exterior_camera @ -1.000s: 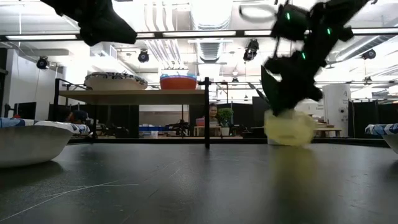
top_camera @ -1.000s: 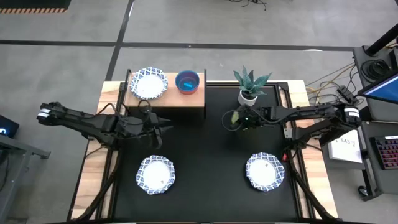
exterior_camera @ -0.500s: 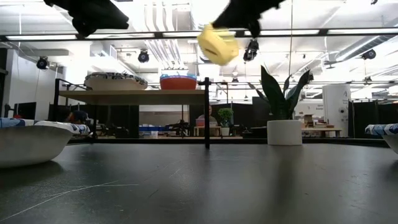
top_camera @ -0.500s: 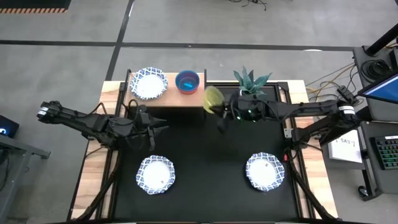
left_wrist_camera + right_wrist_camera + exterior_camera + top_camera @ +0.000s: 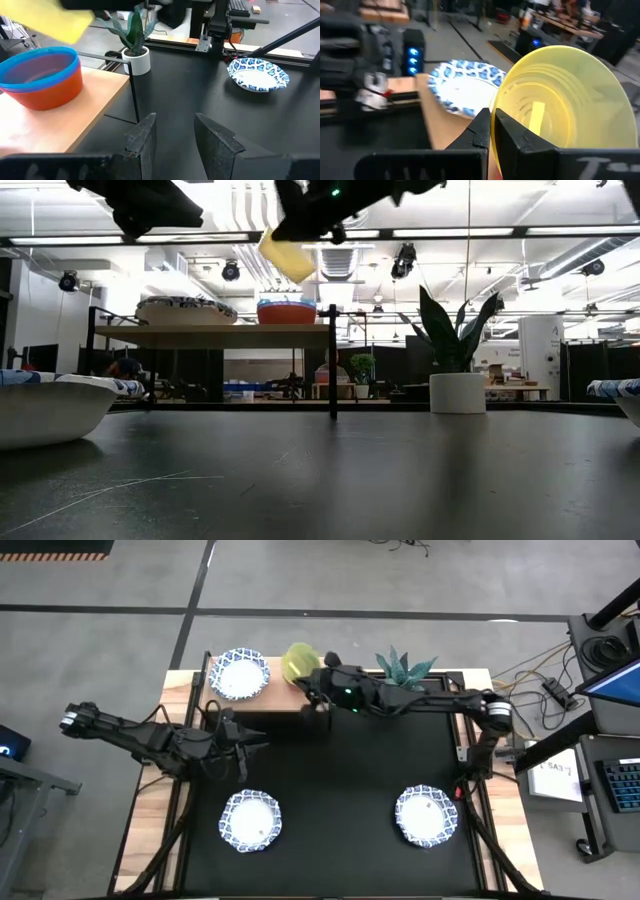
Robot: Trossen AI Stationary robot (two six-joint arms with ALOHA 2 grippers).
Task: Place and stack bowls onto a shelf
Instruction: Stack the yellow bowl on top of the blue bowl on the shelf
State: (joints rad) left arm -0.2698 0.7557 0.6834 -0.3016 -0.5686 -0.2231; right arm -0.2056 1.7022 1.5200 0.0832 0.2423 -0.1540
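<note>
My right gripper (image 5: 312,678) reaches over the wooden shelf (image 5: 268,702) and is shut on the yellow-green bowl (image 5: 298,662), which hangs above the shelf's right end (image 5: 287,256). Below it a red bowl with a blue-looking bowl nested inside (image 5: 287,311) stands on the shelf beside one white blue-rimmed bowl (image 5: 239,673). Two more white bowls (image 5: 251,820) (image 5: 427,816) rest on the black table. My left gripper (image 5: 262,740) is open (image 5: 175,135) and hovers in front of the shelf. My right gripper pinches the yellow-green bowl's rim (image 5: 493,116), with one finger (image 5: 509,134) inside the bowl and one (image 5: 479,129) outside. It comes level from the table's right. The bowl is lifted clear and tilted, its opening turned toward the wrist camera.
A white pot with a green plant (image 5: 402,675) stands at the far edge, right of the shelf and close to my right arm. The shelf's thin black leg (image 5: 333,360) stands at its right end. Wooden borders run along the black tabletop's left and right sides.
My right gripper has lifted the yellow-green bowl off the table beside the plant pot and carried it up and toward the table's left and far edge, until it is over the shelf's right end. The bowl has tipped along the way.
</note>
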